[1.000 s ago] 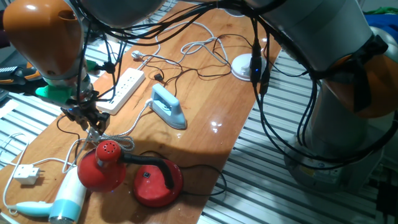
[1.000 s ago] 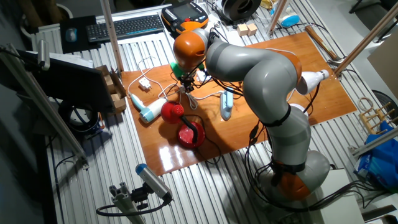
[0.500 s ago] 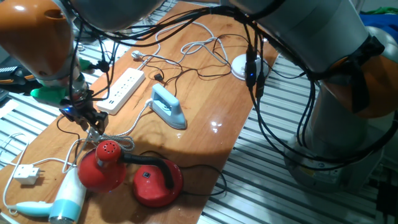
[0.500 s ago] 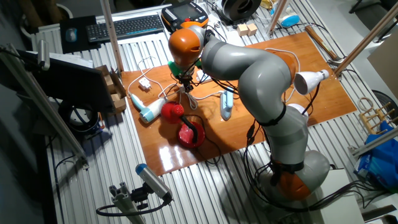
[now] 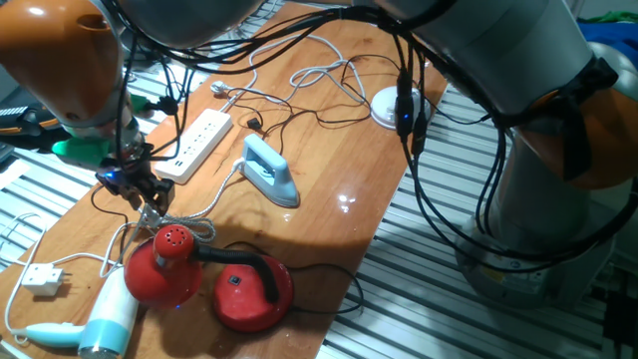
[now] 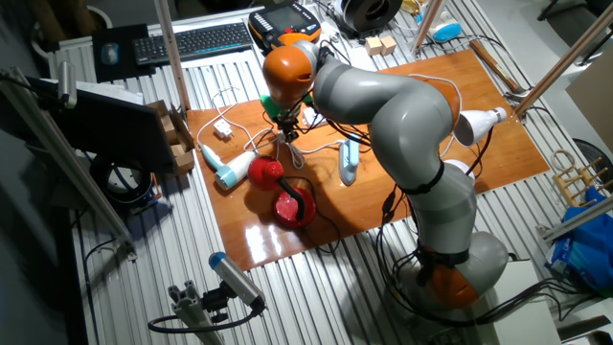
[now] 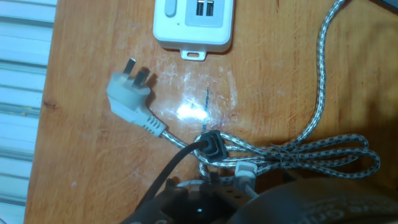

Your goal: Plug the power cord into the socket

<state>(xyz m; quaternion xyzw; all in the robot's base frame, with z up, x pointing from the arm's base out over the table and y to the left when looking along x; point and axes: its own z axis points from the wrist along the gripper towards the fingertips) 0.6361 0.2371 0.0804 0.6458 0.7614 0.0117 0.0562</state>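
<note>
Unmoved since a second ago, the gripper (image 5: pixel 140 189) hovers low beside the socket's near end in one fixed view; the other fixed view shows no containers. Hand view: the power cord (image 7: pixel 208 147) plug appears unheld, amid the braided cord (image 7: pixel 323 152), which could snag and drag the white plug (image 7: pixel 129 99).

Robotics laboratory test bench.
You are looking at a wooden tabletop (image 6: pixel 498 144) laid over ribbed aluminium profile decking (image 6: pixel 192 278), with a keyboard (image 6: pixel 196 40) and an orange-and-black teach pendant (image 6: pixel 284 21) at the far edge, a dark monitor (image 6: pixel 120 125) to one side, and slanted metal struts (image 6: pixel 565 57) framing the cell around the grey-and-orange arm (image 6: pixel 402 105).
</note>
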